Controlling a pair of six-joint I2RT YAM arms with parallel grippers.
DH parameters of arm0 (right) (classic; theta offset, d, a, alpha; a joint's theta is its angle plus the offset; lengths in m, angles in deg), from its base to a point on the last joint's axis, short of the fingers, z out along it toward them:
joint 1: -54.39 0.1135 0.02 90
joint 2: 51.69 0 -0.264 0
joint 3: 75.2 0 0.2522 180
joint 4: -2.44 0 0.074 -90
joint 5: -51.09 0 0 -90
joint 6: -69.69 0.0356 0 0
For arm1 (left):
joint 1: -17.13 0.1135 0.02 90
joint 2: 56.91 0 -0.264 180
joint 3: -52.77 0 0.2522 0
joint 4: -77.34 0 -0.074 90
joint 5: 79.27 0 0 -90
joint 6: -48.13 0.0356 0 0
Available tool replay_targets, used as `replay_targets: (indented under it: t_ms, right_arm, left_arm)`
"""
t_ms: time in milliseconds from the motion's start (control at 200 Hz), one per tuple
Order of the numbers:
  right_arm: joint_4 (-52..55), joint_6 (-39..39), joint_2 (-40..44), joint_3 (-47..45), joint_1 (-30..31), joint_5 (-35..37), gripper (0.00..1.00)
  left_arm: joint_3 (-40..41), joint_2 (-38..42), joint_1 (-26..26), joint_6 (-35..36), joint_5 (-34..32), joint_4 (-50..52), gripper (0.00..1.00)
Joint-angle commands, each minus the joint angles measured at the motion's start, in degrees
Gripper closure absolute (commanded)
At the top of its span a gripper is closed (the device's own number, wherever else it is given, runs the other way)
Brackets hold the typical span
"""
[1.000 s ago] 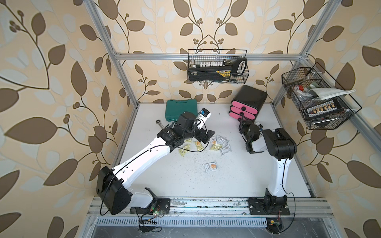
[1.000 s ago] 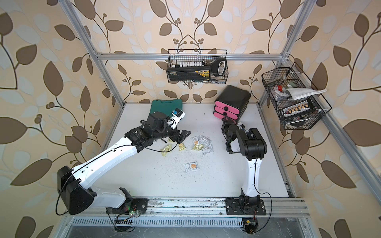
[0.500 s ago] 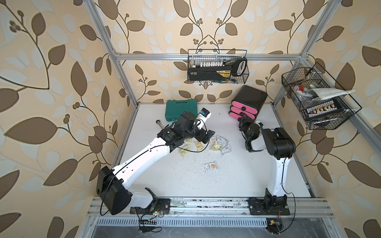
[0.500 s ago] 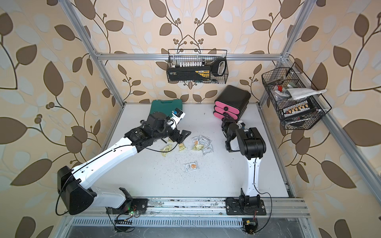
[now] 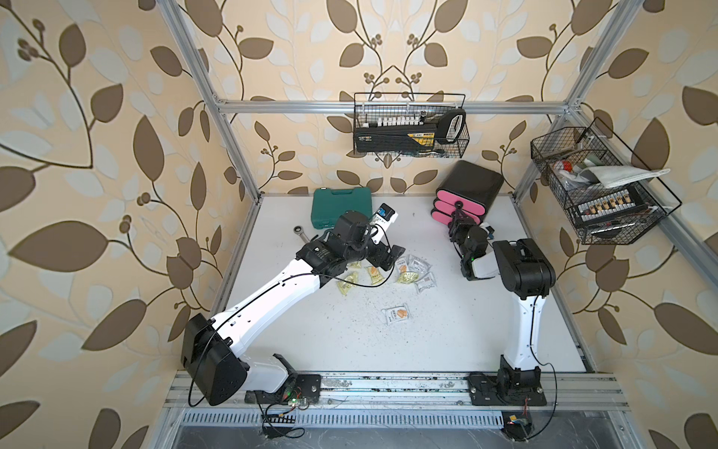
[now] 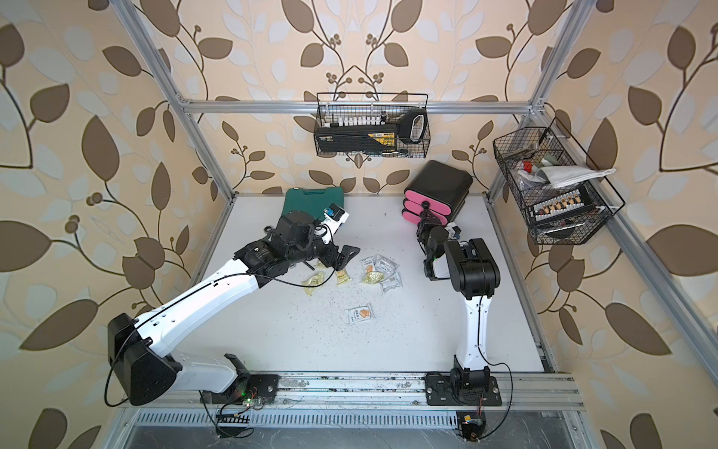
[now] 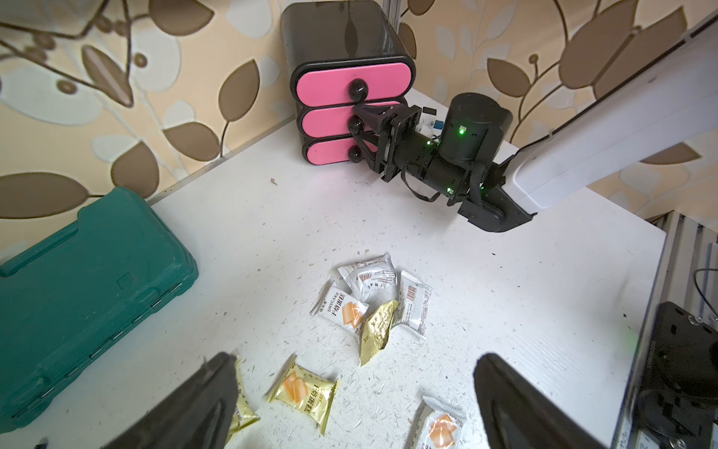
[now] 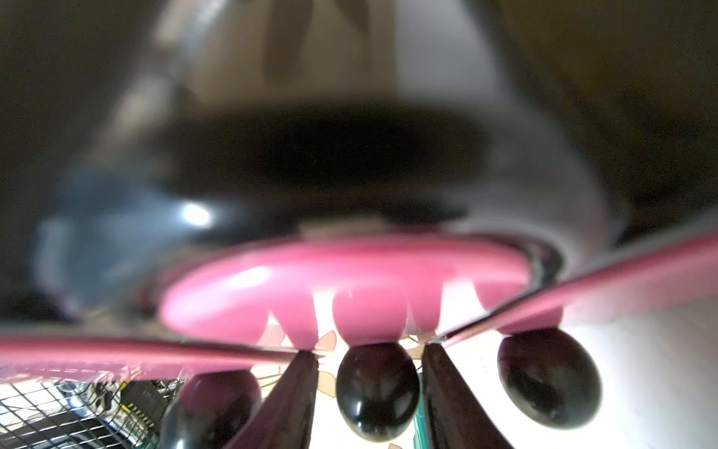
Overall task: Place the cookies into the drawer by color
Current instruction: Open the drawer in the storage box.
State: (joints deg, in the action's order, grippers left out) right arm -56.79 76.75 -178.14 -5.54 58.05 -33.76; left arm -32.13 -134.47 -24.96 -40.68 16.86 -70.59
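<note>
The drawer (image 5: 474, 186) (image 6: 443, 182) (image 7: 342, 35) is a black cabinet with three shut pink fronts, standing at the back right. My right gripper (image 5: 458, 212) (image 6: 426, 212) (image 7: 359, 126) (image 8: 369, 352) is open. Its fingers straddle the middle drawer's round black knob (image 8: 377, 388), with a small gap showing on each side. Several cookies lie mid-table: yellow packets (image 5: 375, 274) (image 7: 303, 390) and white packets (image 5: 419, 264) (image 7: 373, 278), plus one white packet (image 5: 398, 313) lying apart. My left gripper (image 5: 392, 256) (image 6: 345, 256) (image 7: 353, 359) hovers wide open over the yellow ones, holding nothing.
A green tool case (image 5: 342, 204) (image 7: 89, 280) and a silver wrench (image 5: 301, 232) lie at the back left. Wire baskets hang on the back wall (image 5: 410, 128) and the right wall (image 5: 594, 186). Crumbs litter the white table (image 5: 349, 342).
My right gripper has moved forward to the cabinet and now sits around the middle knob. The left arm and the cookies have not moved.
</note>
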Motion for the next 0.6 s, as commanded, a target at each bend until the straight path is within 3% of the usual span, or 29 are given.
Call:
replay_targets:
  t_ms: [0,455,595]
  right_arm:
    - [1.39,-0.99,-1.51,1.56,-0.22,0.09,0.55]
    - [2.06,-2.72,-0.73,-0.34,-0.45,-0.81,0.77]
    - [1.76,-4.43,2.20,-3.27,-0.04,-1.85,0.78]
  left_arm:
    - [-0.67,2.06,-0.45,0.57,-0.05,-1.13,0.02]
    - [-0.67,2.06,-0.45,0.56,0.07,-1.14,0.02]
    - [-0.68,2.06,-0.45,0.57,0.15,-1.12,0.02]
